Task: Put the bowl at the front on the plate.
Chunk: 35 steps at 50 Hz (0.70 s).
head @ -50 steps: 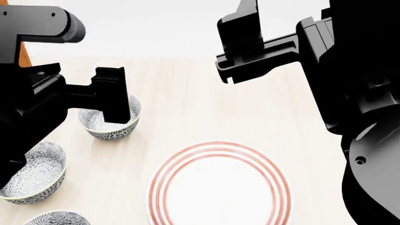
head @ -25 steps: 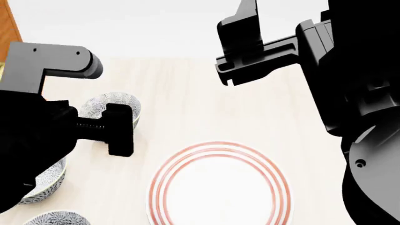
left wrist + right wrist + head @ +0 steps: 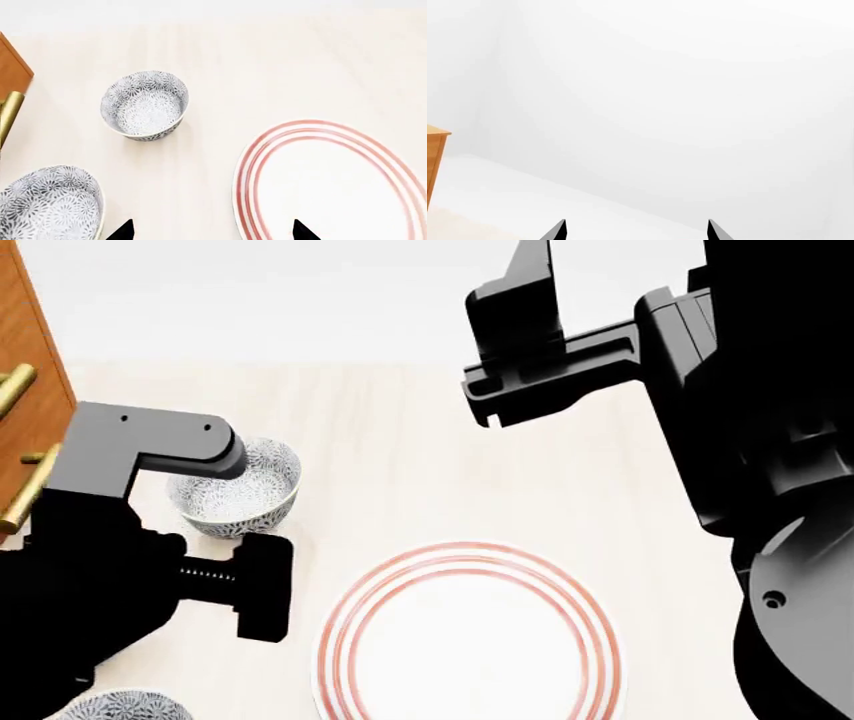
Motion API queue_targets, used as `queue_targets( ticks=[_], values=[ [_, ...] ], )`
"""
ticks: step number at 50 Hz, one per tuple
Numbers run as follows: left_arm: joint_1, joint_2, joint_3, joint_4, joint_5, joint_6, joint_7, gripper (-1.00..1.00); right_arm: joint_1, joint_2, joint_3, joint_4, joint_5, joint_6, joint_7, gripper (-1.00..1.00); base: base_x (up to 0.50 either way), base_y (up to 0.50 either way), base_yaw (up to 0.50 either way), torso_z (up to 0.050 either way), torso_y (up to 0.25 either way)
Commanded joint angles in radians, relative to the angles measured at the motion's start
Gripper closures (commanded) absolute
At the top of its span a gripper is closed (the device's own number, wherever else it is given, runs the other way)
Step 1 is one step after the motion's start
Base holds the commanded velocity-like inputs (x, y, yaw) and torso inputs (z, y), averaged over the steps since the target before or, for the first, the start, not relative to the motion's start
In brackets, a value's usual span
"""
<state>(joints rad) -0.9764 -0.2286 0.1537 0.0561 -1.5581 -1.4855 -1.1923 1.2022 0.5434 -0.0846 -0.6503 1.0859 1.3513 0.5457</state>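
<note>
On the pale wooden table [image 3: 441, 460], the left gripper [image 3: 212, 231] is hovering spread wide, empty, positioning between the front bowl [image 3: 120, 707] and the plate [image 3: 467, 640], while the right gripper [image 3: 636, 231] is idling open aloft

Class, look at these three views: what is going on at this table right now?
A two-armed robot is working over a table with patterned bowls and a red-ringed plate. The left gripper hangs open above the table between the plate and a bowl, holding nothing. Another bowl stands farther back. The right gripper is raised, open, facing a blank wall. The plate has nothing on it, so no bowl has been placed yet.
</note>
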Motion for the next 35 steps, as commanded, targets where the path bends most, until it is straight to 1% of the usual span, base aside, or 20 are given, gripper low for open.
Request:
queue_targets(
  ticks=[1, 8, 14, 17, 24, 35],
  values=[
    [0.038, -0.018, 0.042, -0.028, -0.006, 0.016, -0.002, -1.00, -0.003, 0.009, -0.004, -0.002, 0.007, -0.009, 0.004, -1.00, 0.00, 0.00, 0.00, 0.000, 0.000],
    [0.065, -0.031, 0.061, -0.034, -0.008, 0.026, -0.009, -1.00, 0.003, 0.011, -0.007, -0.001, 0.014, -0.009, 0.010, -1.00, 0.00, 0.00, 0.00, 0.000, 0.000],
    [0.072, -0.036, 0.067, -0.047, -0.052, 0.024, -0.038, -1.00, 0.006, 0.015, -0.006, -0.004, 0.023, -0.008, 0.016, -1.00, 0.00, 0.00, 0.00, 0.000, 0.000],
    [0.085, -0.043, 0.084, -0.045, -0.027, 0.029, -0.013, -1.00, 0.002, 0.016, -0.005, -0.004, 0.022, -0.016, 0.016, -1.00, 0.00, 0.00, 0.00, 0.000, 0.000],
    [0.109, -0.057, 0.110, -0.037, -0.007, 0.042, 0.005, -1.00, -0.002, 0.020, -0.016, 0.001, 0.015, -0.028, 0.012, -1.00, 0.00, 0.00, 0.00, 0.000, 0.000],
    [0.142, -0.074, 0.126, -0.020, -0.069, 0.043, -0.032, -1.00, 0.005, 0.023, -0.014, -0.001, 0.034, -0.021, 0.028, -1.00, 0.00, 0.00, 0.00, 0.000, 0.000]
  ],
)
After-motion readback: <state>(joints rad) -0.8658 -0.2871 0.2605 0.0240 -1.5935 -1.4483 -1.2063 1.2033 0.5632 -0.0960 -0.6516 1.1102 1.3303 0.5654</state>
